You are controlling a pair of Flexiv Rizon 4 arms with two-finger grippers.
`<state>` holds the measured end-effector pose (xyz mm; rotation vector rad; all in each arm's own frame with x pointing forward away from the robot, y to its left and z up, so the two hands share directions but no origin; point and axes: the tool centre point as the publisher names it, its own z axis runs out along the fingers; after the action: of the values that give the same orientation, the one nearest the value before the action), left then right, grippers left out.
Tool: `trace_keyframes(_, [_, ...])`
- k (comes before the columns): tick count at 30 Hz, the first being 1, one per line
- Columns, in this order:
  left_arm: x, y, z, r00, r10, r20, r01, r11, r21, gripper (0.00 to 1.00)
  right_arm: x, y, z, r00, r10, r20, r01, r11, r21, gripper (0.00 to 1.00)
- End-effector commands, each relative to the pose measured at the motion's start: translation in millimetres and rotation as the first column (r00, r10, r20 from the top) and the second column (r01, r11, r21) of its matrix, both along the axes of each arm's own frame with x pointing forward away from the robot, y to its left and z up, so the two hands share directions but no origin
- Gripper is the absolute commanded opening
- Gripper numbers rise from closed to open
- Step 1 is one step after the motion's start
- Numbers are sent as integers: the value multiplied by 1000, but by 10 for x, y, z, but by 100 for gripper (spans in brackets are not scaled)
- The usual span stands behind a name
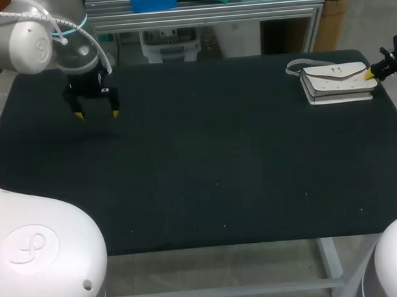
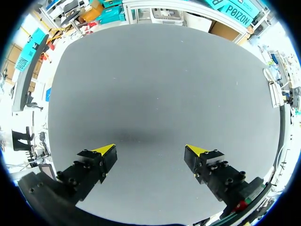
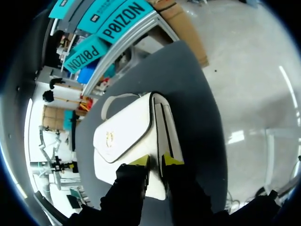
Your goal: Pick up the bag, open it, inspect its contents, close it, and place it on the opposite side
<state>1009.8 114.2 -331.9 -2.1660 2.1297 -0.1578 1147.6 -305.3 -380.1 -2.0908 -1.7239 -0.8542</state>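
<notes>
While the left gripper [image 1: 97,114] hangs over the far left part of the table [image 1: 206,174] with nothing in it, the white bag [image 1: 336,83] lies flat at the far right corner, close to the right edge. In its own wrist view the left gripper [image 2: 150,153] has its fingers wide apart, yellow tips above the dark surface, with only bare table [image 2: 160,80] between and ahead of them. The bag [image 2: 274,92] shows small there, well off toward the opposite side. The right gripper [image 1: 370,72] comes in from the right edge and sits at the bag's right end, with its yellow tips on the bag. In the right wrist view the right gripper [image 3: 156,161] has its fingers nearly together, one tip on each side of a thin white edge of the bag [image 3: 162,132], pinching it at that end. The bag's body rests on the table [image 3: 188,80]. The flap [image 3: 122,134] is closed, folded down over the front. The strap [image 3: 115,99] lies in a loop at the end of the bag away from the gripper. In the head view the strap [image 1: 296,67] curls off the bag's left end onto the table. The two grippers are well apart, on opposite sides of the table.
</notes>
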Motion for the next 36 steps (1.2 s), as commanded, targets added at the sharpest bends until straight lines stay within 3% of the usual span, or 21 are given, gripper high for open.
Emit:
trace_keyframes(1, [-25, -12, 10, 1000, -7, 9, 7, 1000, -4, 100, -53, -9, 104, 1000, 15, -27, -16, 999, -30, 100])
trace_keyframes(7, [-66, -48, 50, 999, -32, 30, 32, 999, -5, 100, -294, -12, 351, 999, -21, 25, 24, 994, -104, 100])
trace_keyframes(14, [-103, -81, 115, 997, -41, 61, 41, 999, 4, 100, -624, 203, 673, 998, -12, 68, 27, 975, -219, 100])
trace_keyframes(26, [-138, -76, 214, 995, -62, 74, 60, 998, 32, 100, -1072, 620, 846, 997, 9, 82, 23, 923, -383, 100])
trace_keyframes(36, [-152, -30, 274, 995, -71, 68, 68, 997, 42, 100, -1213, 731, 946, 995, 67, 79, -26, 903, -430, 100])
